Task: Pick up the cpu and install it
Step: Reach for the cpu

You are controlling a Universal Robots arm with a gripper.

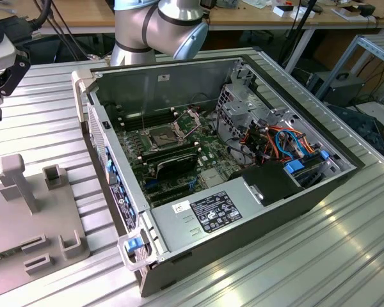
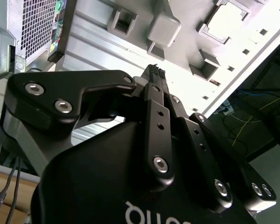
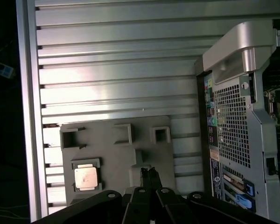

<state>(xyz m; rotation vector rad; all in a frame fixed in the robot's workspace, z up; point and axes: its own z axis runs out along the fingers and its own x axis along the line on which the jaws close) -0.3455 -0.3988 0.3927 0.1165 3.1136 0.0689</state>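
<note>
Silver-grey metal marks the cpu [image 3: 85,178], which lies flat in a square cradle on the grey fixture plate [image 3: 116,149]. The plate rests on the ribbed aluminium desk [image 3: 116,70], just beside the open computer case [image 3: 233,116]. The pincer [image 3: 149,175] hangs above the plate near a small upright block, apart from the cpu and holding nothing. In both wrist views its black fingers [image 2: 156,121] are pressed together at the tips. In the exterior view, the processor socket [image 1: 163,135] sits on the motherboard inside the case, and its hinged frame [image 1: 189,120] appears to stand raised. Cpu and socket are well apart.
</note>
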